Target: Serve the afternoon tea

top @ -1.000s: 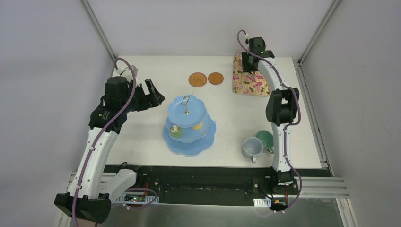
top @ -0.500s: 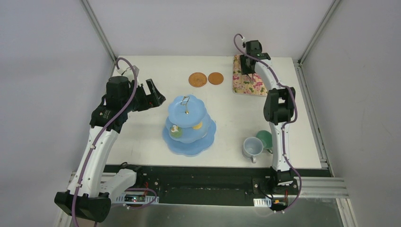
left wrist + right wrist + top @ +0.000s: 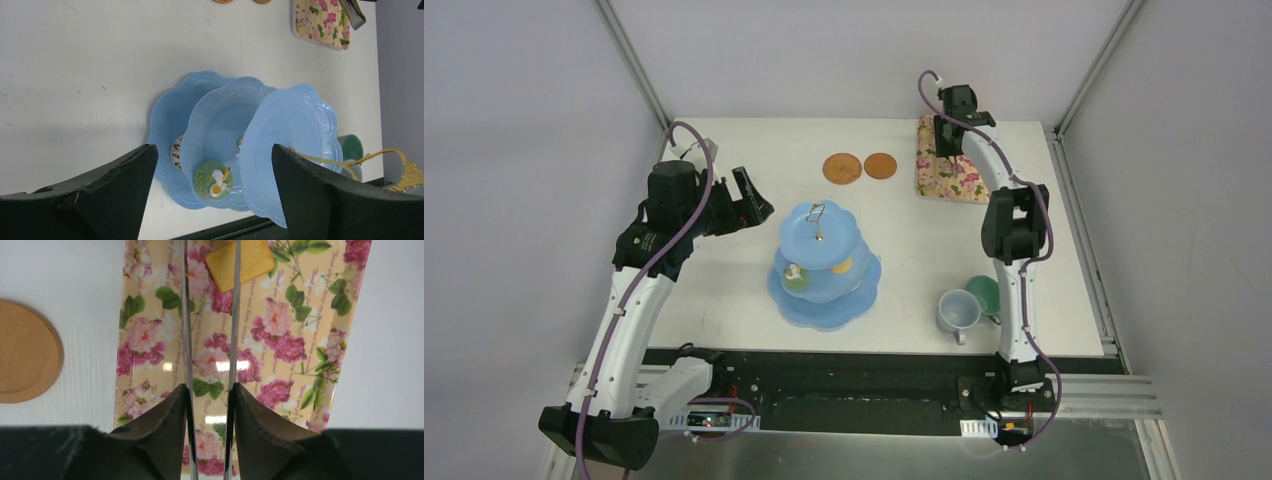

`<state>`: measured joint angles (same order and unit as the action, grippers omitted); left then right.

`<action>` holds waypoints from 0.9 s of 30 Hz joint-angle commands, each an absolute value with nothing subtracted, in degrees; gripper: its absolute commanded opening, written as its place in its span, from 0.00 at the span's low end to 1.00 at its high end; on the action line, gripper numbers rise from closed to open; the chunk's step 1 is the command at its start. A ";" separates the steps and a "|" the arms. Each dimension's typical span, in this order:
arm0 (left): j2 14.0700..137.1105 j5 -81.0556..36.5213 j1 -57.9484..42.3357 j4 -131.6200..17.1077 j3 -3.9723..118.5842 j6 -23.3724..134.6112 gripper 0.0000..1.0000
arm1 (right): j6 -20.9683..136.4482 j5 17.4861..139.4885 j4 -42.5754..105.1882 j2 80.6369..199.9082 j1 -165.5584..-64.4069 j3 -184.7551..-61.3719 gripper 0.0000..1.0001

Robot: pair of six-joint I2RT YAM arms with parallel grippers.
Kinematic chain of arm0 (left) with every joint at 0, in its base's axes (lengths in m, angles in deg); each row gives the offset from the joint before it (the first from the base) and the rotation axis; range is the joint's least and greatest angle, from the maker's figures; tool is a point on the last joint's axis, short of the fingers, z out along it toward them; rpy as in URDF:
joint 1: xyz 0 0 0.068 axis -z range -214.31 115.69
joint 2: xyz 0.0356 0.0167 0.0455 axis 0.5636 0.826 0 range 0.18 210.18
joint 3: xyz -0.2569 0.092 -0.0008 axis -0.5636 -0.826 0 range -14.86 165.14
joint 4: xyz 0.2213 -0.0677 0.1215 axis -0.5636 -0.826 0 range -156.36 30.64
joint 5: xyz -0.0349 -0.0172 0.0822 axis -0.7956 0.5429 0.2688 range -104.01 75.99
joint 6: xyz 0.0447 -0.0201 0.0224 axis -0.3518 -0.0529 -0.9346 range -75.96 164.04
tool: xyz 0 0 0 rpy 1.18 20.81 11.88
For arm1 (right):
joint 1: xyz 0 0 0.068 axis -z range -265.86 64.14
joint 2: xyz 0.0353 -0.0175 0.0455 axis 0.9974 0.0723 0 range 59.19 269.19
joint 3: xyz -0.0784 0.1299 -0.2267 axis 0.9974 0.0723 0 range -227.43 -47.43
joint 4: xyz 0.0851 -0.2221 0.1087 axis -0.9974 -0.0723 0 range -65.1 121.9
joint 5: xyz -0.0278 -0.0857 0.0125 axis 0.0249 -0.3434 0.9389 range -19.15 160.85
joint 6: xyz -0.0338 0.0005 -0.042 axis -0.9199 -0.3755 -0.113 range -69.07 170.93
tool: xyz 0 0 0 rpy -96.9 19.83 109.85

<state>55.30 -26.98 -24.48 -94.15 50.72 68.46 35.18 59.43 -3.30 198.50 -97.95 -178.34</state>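
**Operator:** State the layout, largest item first.

**Technician:** The white desk (image 3: 724,300) carries everything. The light-blue three-tier stand (image 3: 824,268) stands upright near the desk's middle, and all positions below refer to this stand. The floral tray (image 3: 944,175) lies beyond the stand and to its right.

**Operator:** Condition of each tool?

**Technician:** The left tool (image 3: 752,200) hovers left of the stand and slightly beyond it. Its jaws are spread wide and hold nothing. Its wrist view looks between both fingers onto the tiers. The right tool (image 3: 948,150) is beyond and right of the stand, above the tray. Its fingers (image 3: 160,435) press against the outer faces of the metal tongs (image 3: 184,315), clamping the two blades to a narrow gap.

**Operator:** Smaller items?

**Technician:** The grey-blue cup (image 3: 957,312) sits right of the stand, toward the near edge. The green cup (image 3: 987,293) sits just beside it, on the side away from the stand. The first coaster (image 3: 842,168) and the second coaster (image 3: 880,165), both round and brown, lie side by side beyond the stand. One golden-yellow biscuit (image 3: 240,260) lies on the tray. One blade crosses in front of it, and it cannot be told whether the blades grip it. A green donut (image 3: 214,180) rests on the stand's middle tier. A pale pastry (image 3: 177,152) sits on the bottom tier, mostly hidden under the middle one.
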 commanded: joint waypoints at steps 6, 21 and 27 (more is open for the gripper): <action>54.03 -26.78 -23.85 -92.79 53.14 68.68 0.88 | 50.21 67.38 -4.71 170.12 -94.17 -157.14 0.32; 52.58 -28.12 -23.85 -93.86 53.51 70.38 0.88 | 53.61 106.27 9.76 141.08 -94.50 -121.16 0.30; 52.28 -28.98 -23.82 -94.91 53.95 71.10 0.88 | 52.50 106.15 11.11 140.34 -101.52 -120.22 0.29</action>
<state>53.31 -27.37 -24.48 -94.52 51.44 70.24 54.30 102.07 6.25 144.03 -98.57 -119.72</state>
